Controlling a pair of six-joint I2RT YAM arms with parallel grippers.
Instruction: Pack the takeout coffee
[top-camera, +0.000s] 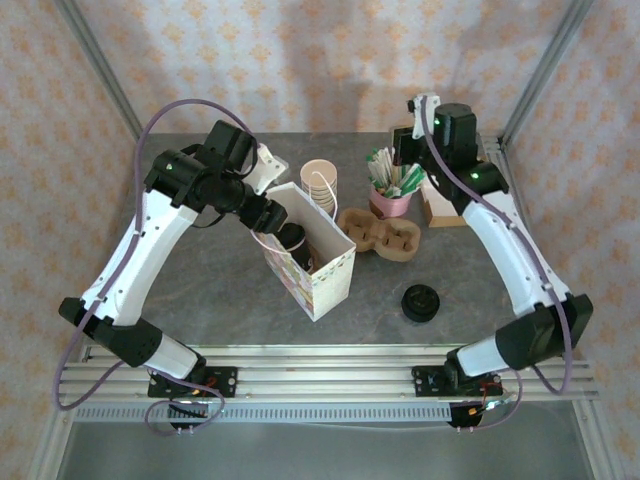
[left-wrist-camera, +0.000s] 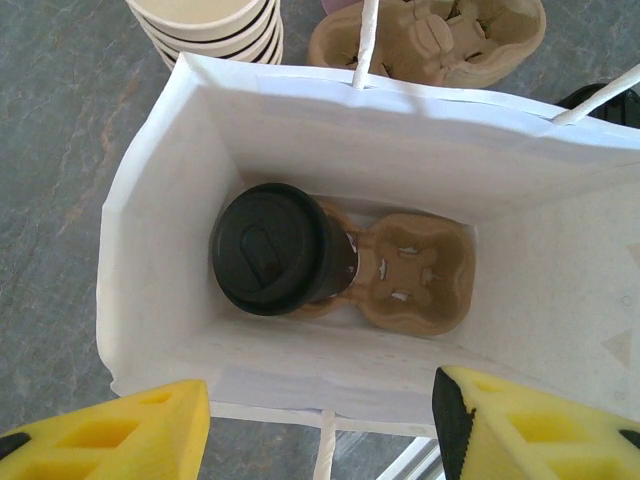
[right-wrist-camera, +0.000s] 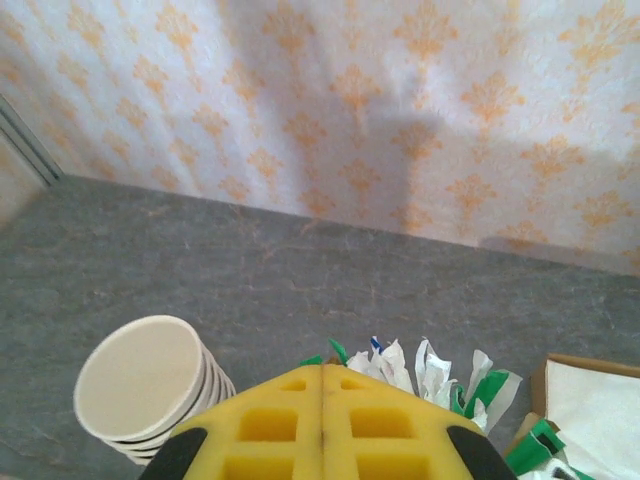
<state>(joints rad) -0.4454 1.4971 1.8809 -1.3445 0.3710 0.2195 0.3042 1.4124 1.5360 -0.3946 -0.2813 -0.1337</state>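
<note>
Heads up, the risky bit from here is getting out without wrecking it. The black paper cup with the round black plastic lid (left-wrist-camera: 275, 250) is down at the bottom of the white paper bag (left-wrist-camera: 400, 150), in 1 of the 2 pockets of the brown moulded cardboard carrier (left-wrist-camera: 415, 275) lying in there. The bag stands about mid-worktop, slightly toward the left edge.

From the left wrist view I can't tell if the cup is fully seated or leaning a bit. If it's only perched, any bump to the bag could tip it.

And the bump is easy to make. Your left claw (left-wrist-camera: 320, 430) hangs right over the bag's near rim, with a white cord handle (left-wrist-camera: 365, 40) sticking up at the far rim. Pull away sideways and a yellow finger (left-wrist-camera: 150, 425) could snag paper or cord and drag the light bag over. With the weight sitting in 1 end of the carrier, I'd guess it tips easily. Go straight up first.

Claw status: the left one is spread wide, gripping nothing and touching nothing I can see. The right claw (right-wrist-camera: 322, 420) is pressed together and empty, parked toward the far right corner of the grey stone-look worktop (top-camera: 200, 290), above the pink cup of green and white sticks.
</note>
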